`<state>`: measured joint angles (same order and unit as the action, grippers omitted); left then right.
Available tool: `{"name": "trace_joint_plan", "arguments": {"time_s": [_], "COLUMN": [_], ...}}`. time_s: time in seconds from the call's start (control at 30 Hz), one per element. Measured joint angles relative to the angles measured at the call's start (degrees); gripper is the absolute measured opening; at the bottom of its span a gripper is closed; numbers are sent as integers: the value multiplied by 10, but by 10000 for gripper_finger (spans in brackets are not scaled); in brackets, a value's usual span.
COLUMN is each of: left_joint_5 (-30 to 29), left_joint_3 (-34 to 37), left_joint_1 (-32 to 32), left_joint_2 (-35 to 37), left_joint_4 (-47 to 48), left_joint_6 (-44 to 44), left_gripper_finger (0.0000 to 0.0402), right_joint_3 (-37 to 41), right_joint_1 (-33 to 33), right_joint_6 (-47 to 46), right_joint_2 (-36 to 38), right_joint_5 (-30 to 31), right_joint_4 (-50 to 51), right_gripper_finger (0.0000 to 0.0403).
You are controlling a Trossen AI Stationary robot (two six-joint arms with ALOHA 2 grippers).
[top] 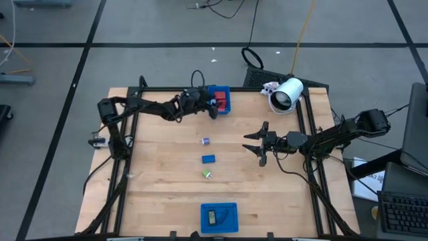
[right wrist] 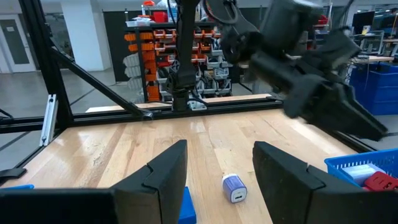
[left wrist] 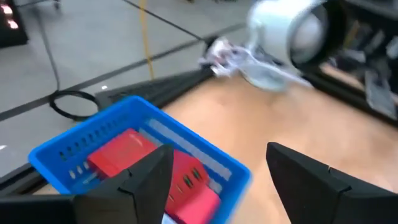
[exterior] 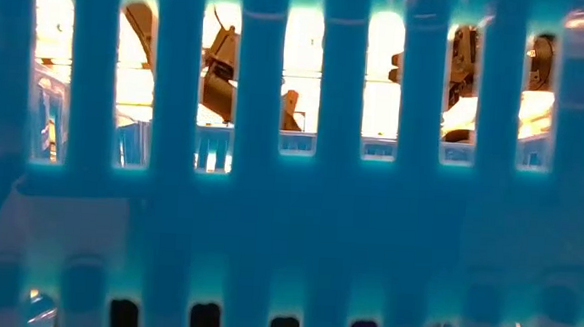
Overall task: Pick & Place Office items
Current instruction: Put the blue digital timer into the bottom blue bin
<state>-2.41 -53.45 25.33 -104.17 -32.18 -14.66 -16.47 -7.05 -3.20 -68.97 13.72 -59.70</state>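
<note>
In the high view, three loose items lie mid-table: a purple cube, a blue block and a green bit. My left gripper is open at the near left corner of the far blue tray. In the left wrist view red blocks lie in that tray and nothing sits between the fingers. My right gripper is open, right of the cube and pointing left. In its wrist view the cube lies ahead on the table, with the blue block beside it.
A white cylindrical device lies at the far right corner. A second blue tray at the near edge holds a dark piece; its slotted wall fills the low view. Bare wood surrounds the loose items.
</note>
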Motion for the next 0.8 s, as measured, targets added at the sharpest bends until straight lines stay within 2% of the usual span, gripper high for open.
{"name": "trace_joint_plan", "arguments": {"time_s": [0.2, 0.4, 0.57, 0.8], "left_joint_5": [6, 5, 4, -7], "left_joint_3": [0, 0, 0, 0], "left_joint_1": [-42, -96, -138, -171], "left_joint_2": [83, 142, 141, 111], "left_joint_4": [145, 278, 351, 403], "left_joint_6": [63, 75, 69, 70], "left_gripper_finger": [243, 246, 257, 271], "right_joint_3": [0, 0, 0, 0], "right_joint_1": [0, 0, 0, 0], "right_joint_6": [-1, -2, -6, -6], "right_joint_2": [0, 0, 0, 0], "right_joint_5": [0, 0, 0, 0], "right_joint_4": [0, 0, 0, -1], "right_gripper_finger": [171, 171, 171, 171]}}
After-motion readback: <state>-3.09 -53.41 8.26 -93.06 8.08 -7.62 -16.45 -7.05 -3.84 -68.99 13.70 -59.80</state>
